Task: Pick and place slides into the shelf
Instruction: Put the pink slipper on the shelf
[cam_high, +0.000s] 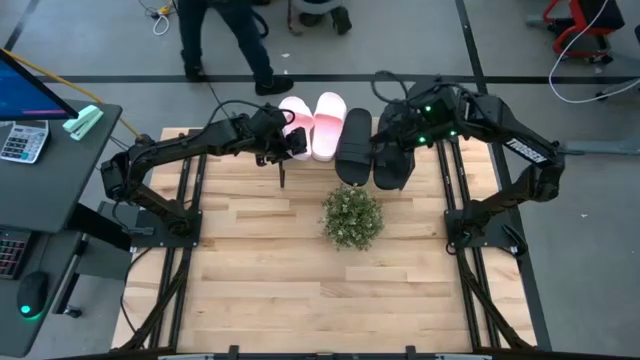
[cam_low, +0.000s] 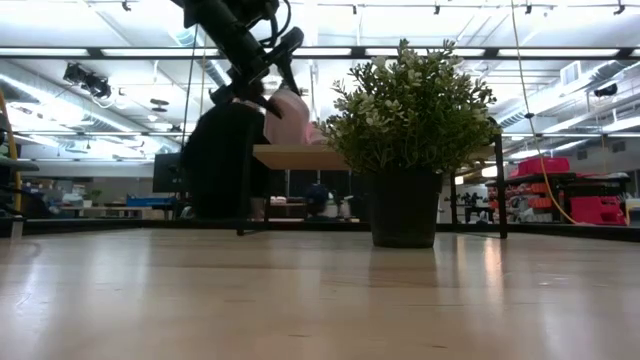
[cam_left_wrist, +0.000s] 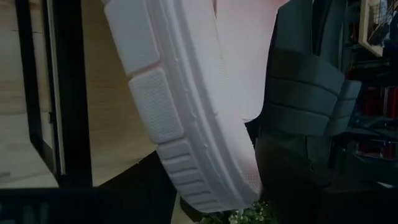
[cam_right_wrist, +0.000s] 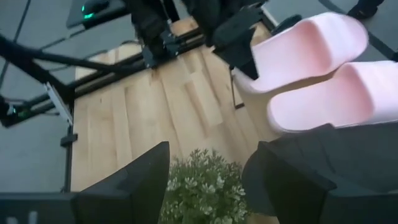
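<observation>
1. The shelf (cam_low: 300, 157) stands behind the plant (cam_high: 352, 216).
2. Two black slides (cam_high: 352, 146) and two pink slides (cam_high: 327, 122) lie on the shelf.
3. The left gripper (cam_high: 290, 142) is by the pink slides; it is opening.
4. The right gripper (cam_high: 392, 135) is partly open over a black slide.

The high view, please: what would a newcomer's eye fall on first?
Four slides in a row on the shelf at the table's far edge: the pink pair left, the black pair right. The left gripper is at the outer pink slide, the right gripper above the black pair, and a potted plant stands mid-table.
</observation>
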